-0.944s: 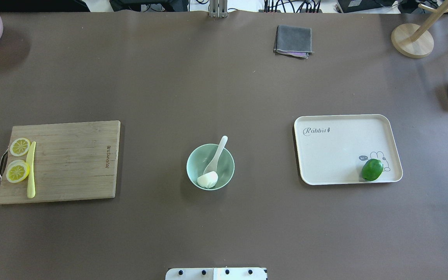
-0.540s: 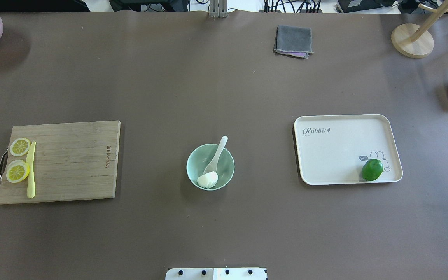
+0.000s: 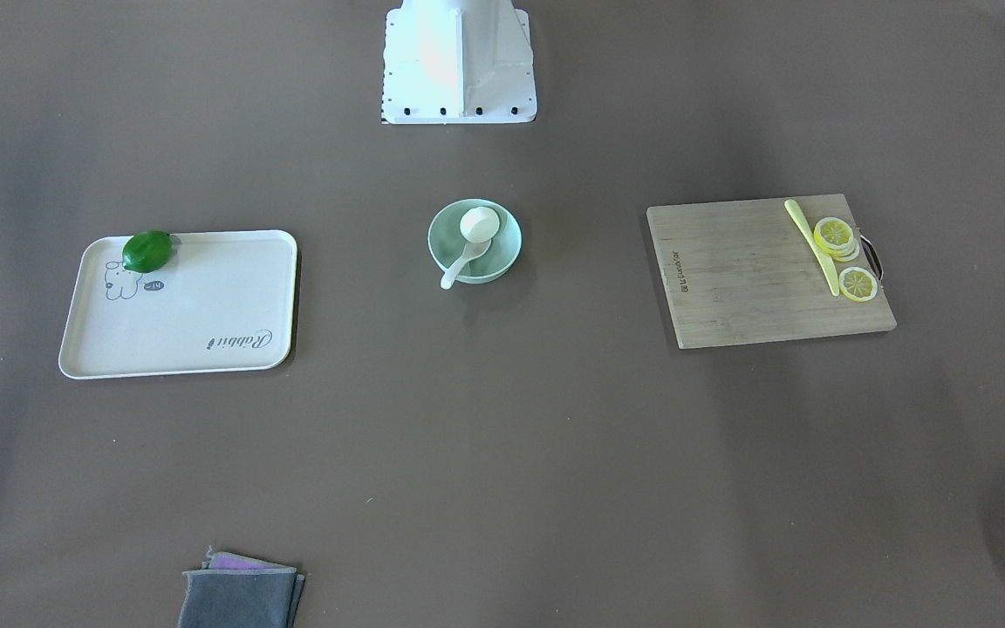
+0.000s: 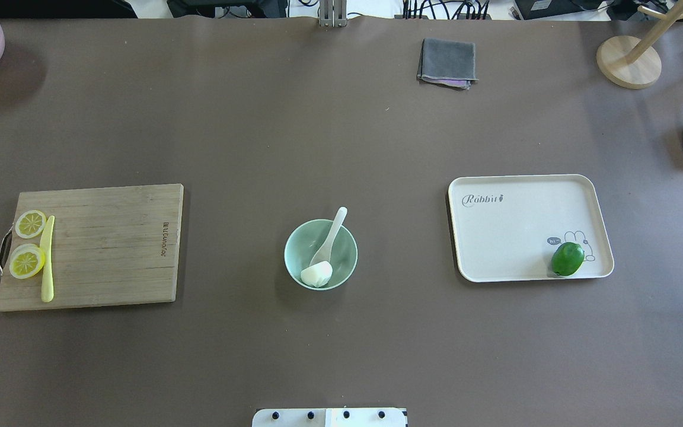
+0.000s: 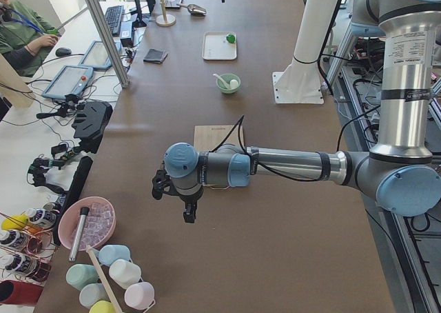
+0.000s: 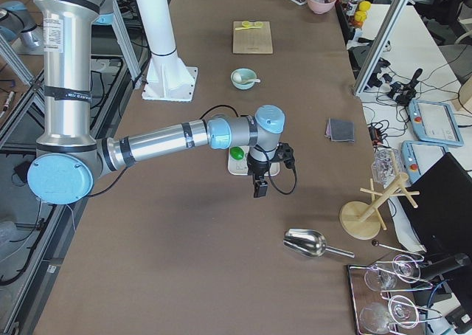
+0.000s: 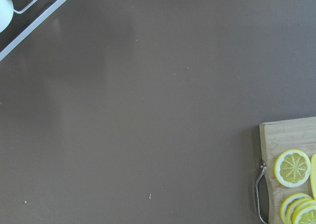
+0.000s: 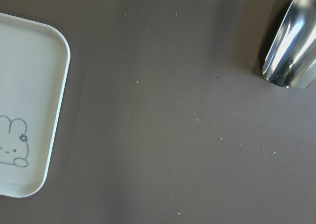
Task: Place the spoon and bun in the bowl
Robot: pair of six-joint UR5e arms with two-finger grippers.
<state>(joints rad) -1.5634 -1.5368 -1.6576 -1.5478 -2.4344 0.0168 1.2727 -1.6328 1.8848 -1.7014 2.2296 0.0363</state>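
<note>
Small white pleated steamed bun (image 4: pixel 316 274) seen inside round pale mint-green bowl (image 4: pixel 291 261). Scoop of glossy white soup spoon (image 4: pixel 329 237) lodged beside it, handle propped over rim. Nothing shifted since earlier overhead views; task judged complete. Left gripper (image 5: pixel 187 213) and right gripper (image 6: pixel 258 187) held well apart from bowl; finger state cannot be told.

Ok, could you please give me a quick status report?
Left gripper, right gripper: off to the sides, state unclear. Spoon and bun in bowl. Nothing blocking.
</note>
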